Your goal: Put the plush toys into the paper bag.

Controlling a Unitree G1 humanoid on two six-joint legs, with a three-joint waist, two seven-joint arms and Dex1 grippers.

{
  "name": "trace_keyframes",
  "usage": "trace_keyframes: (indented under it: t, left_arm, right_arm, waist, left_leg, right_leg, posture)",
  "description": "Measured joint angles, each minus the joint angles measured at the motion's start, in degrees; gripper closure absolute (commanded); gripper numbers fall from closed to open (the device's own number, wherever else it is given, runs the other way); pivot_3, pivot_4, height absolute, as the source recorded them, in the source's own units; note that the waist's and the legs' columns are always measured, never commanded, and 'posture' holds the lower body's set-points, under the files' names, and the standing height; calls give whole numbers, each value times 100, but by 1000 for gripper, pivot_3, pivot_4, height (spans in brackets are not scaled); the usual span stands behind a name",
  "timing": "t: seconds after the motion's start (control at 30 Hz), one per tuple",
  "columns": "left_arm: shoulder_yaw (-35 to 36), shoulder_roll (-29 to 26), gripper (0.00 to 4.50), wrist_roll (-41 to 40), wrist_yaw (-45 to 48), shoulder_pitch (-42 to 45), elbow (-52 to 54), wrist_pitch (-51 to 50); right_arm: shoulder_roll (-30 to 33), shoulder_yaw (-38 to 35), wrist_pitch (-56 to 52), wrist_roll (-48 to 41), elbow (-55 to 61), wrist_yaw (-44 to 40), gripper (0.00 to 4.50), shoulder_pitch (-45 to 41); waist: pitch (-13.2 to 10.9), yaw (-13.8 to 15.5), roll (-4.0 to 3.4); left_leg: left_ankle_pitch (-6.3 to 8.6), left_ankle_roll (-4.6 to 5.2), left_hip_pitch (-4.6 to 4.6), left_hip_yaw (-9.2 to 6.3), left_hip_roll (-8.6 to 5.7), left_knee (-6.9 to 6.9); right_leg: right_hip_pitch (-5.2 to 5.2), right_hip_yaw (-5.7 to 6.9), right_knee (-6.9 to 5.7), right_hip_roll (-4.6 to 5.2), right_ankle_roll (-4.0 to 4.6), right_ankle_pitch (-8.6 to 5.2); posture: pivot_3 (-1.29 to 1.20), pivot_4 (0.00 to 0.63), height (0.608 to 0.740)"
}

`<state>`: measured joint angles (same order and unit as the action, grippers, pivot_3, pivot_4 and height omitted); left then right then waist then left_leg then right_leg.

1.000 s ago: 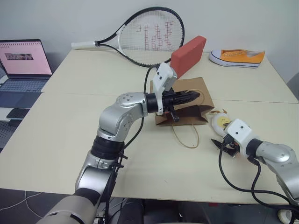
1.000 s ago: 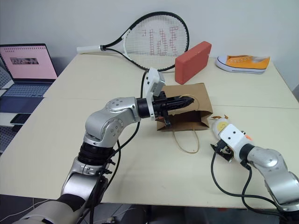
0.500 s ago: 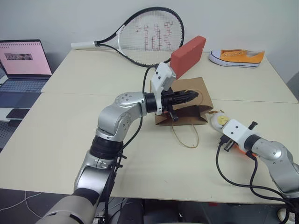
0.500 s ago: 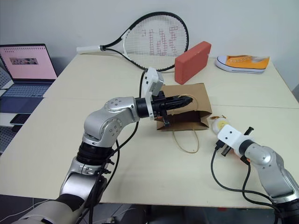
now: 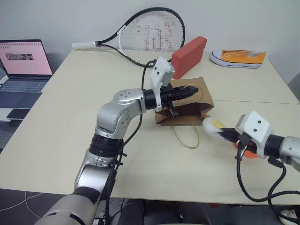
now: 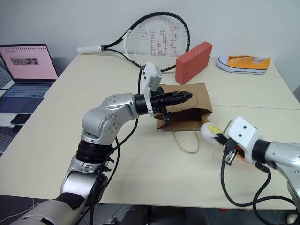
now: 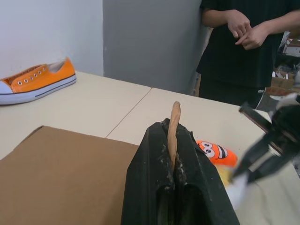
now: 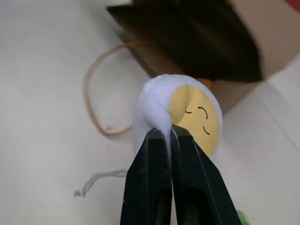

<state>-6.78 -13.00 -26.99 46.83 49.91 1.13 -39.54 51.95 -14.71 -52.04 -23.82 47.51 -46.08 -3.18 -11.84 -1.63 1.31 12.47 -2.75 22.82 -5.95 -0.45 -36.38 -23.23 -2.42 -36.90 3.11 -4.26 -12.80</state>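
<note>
Neither plush toy is in the paper bag [image 5: 190,103] yet. The right claw [image 8: 169,136], pinched on the white egg's [image 8: 180,117] edge, holds it off the table [image 5: 70,136] just before the bag's mouth, which the left claw [image 7: 174,140] lifts by a cord handle [image 7: 174,129]. The carrot [image 7: 213,151] lies on the table nearby.

Two head views look forward and down over the table [image 5: 70,140] from nearly the same spot — the paper bag [image 5: 192,101] sits mid-frame in both. The left wrist view looks level along its fingers, close above the bag, toward a standing person [image 7: 243,47]. The right wrist view looks down — very near — at the egg in its fingers, with the bag's mouth beyond.
</note>
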Motion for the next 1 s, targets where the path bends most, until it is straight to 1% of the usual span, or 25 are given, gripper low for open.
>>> trace_keyframes:
  t: [0.07, 0.13, 0.2, 0.3, 0.4, 0.57, 0.67, 1.0]
  left_arm:
    - [2, 29, 4500, 0, 1, 27, -33, 0]
    - [4, 38, 4500, -6, 8, 27, -77, -11]
    - [3, 25, 4500, -54, 39, 30, -68, -32]
    - [3, -48, 4500, -144, 151, 26, -18, -60]
    - [4, -156, 4500, -206, 239, 30, 82, -123]
    - [-1, -247, 4500, -225, 275, 10, 189, -147]
    - [-7, -249, 4500, -227, 272, -17, 248, -163]
    - [-6, -260, 4500, -229, 264, -21, 282, -201]
  right_arm:
    - [-203, 170, -125, -113, 20, 181, 4477, -223]
    - [-429, 540, -141, -78, -47, 467, 4477, -481]
    - [-744, 975, -109, 93, -267, 806, 4477, -792]
    - [-1002, 1596, -33, 424, -656, 1171, 4477, -1106]
    - [-1422, 1942, 73, 685, -1077, 1507, 4477, -1471]
    - [-2022, 2267, 374, 1113, -1896, 2020, 4477, -1895]
    - [-2354, 2304, 573, 1337, -2350, 2274, 4477, -2047]
    - [-2752, 2623, 1856, 2516, -3627, 3024, 4477, -2119]
  waist:
    - [0, -5, 0]
    - [0, -10, 0]
    - [0, -18, 0]
    - [0, -6, 0]
    - [0, -11, -1]
    - [0, -11, -1]
    - [0, -13, -1]
    - [0, -19, -1]
  left_leg:
    - [0, 0, 0, 0, -1, 0]
    - [0, 0, 0, 0, 1, 0]
    - [0, 0, 0, 0, 1, 2]
    - [0, 0, 3, -2, 0, 4]
    - [0, 0, 4, -1, 0, 6]
    - [0, -1, 3, -2, 0, 6]
    - [0, -1, 4, -3, 0, 6]
    - [0, -1, 2, -1, 0, 7]
  right_leg:
    - [0, -1, 0, 0, 0, 0]
    - [-2, 0, -1, 0, 0, 0]
    - [-4, 0, -1, 0, 0, 0]
    - [-6, 1, 0, 0, 1, 0]
    - [-10, 0, -1, 0, 2, 0]
    - [-10, 1, -2, 0, 2, 0]
    - [-11, 1, -2, 0, 2, 0]
    - [-11, 1, -4, 0, 3, 1]
  posture:
    - [0, 150, 740]
    - [0, 150, 740]
    - [0, 150, 740]
    - [0, 150, 740]
    - [0, 150, 740]
    - [0, 150, 740]
    - [0, 150, 740]
    - [0, 150, 740]
